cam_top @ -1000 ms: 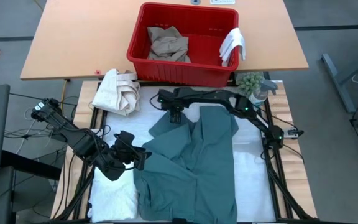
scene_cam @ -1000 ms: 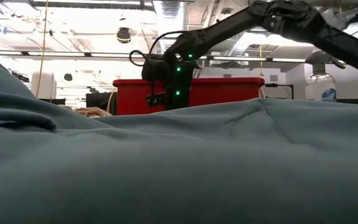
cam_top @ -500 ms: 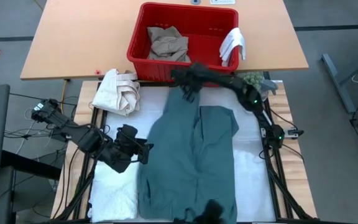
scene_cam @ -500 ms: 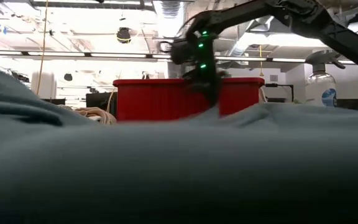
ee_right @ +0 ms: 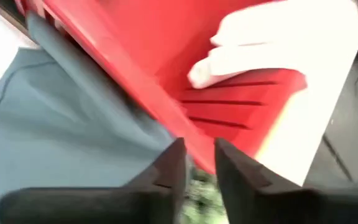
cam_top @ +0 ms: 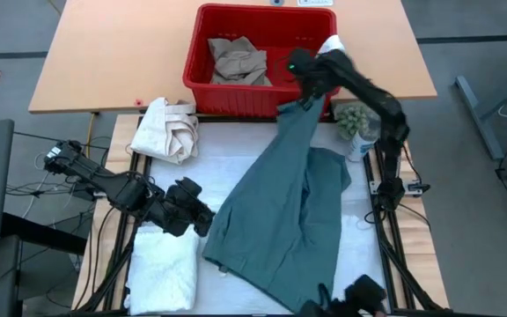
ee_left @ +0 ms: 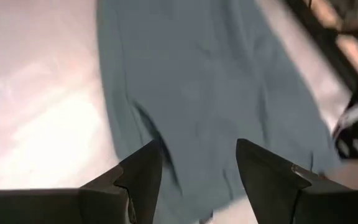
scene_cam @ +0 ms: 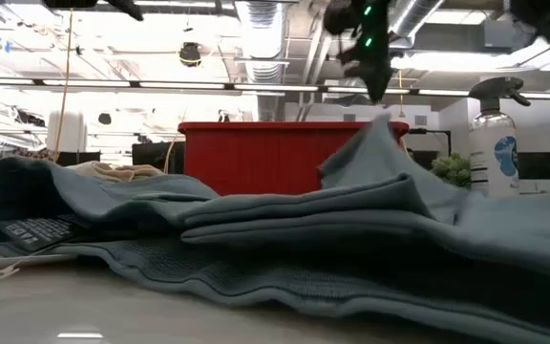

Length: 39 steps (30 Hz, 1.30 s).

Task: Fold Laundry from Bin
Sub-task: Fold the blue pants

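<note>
The large teal garment (cam_top: 280,202) lies slantwise on the white-covered table. Its far end rises in a peak (scene_cam: 382,122) up to my right gripper (cam_top: 302,88), which hangs by the red bin's (cam_top: 192,70) near right corner. In the right wrist view the fingers stand a narrow gap apart (ee_right: 197,152), with the garment (ee_right: 61,124) beside one of them, not between. My left gripper (cam_top: 202,217) hovers open by the garment's left edge (ee_left: 135,112). Tan trousers (cam_top: 240,60) lie in the bin, and a white cloth (ee_right: 278,43) hangs over its rim. My right gripper points slanting down over the garment's raised far end (cam_top: 290,107). The cloth reaches up to the outer side of one finger (ee_right: 173,155), but none shows between the fingertips. Whether it touches the cloth I cannot tell.
A white towel (cam_top: 161,277) lies at the table's near left. A cream canvas bundle (cam_top: 170,128) sits at the far left, a spray bottle and small plant (cam_top: 357,123) at the far right. A dark object (cam_top: 355,298) stands at the near edge.
My right gripper has risen fast from the garment's far part and swung toward the far right, to the bin's corner. The garment's far end has gone up with it. The garment, which lay spread out, is drawn out long and slanted, and its near part lies in folds in front of the low camera.
</note>
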{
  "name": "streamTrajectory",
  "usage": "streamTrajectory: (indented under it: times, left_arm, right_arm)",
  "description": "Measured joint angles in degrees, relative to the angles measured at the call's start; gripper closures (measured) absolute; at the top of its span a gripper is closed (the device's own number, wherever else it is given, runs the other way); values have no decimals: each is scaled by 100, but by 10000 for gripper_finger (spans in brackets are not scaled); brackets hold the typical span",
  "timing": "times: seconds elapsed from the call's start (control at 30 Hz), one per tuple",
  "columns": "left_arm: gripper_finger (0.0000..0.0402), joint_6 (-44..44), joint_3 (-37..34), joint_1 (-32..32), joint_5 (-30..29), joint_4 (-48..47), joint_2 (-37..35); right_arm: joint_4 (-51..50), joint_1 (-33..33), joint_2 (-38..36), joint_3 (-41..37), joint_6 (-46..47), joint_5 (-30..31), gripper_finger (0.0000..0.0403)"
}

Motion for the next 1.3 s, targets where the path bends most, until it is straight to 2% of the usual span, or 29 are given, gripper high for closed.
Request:
streamTrajectory:
  times: [0.17, 0.27, 0.4, 0.53, 0.73, 0.9, 1.13, 1.3]
  left_arm:
    - [208, -629, -442, -289, 779, -5, 461]
    - [208, -1162, -678, -435, 1233, 242, 897]
    - [220, -1041, -517, -751, 1644, 796, 1417]
    - [244, -933, 106, -1086, 1601, 420, 1762]
    - [266, 514, 601, -1607, 1034, 53, 2463]
    - [267, 1410, 646, -1797, 310, -532, 3096]
    - [238, 1678, 650, -1818, 7, -366, 3308]
    - [211, 1837, 643, -1811, -746, -237, 3308]
  right_arm:
    - [199, -25, -613, -1, -639, 69, 207]
    - [455, -149, -924, -1, -734, 17, 178]
    - [495, -305, -1140, -1, -757, -71, 166]
    - [434, -373, -1183, -1, -758, -387, 164]
    - [453, -410, -1170, -3, -802, -971, 164]
    - [440, -363, -1159, -3, -801, -1037, 163]
    - [244, -371, -1158, -3, -810, -1037, 163]
    - [219, -368, -1158, -6, -806, -1039, 163]
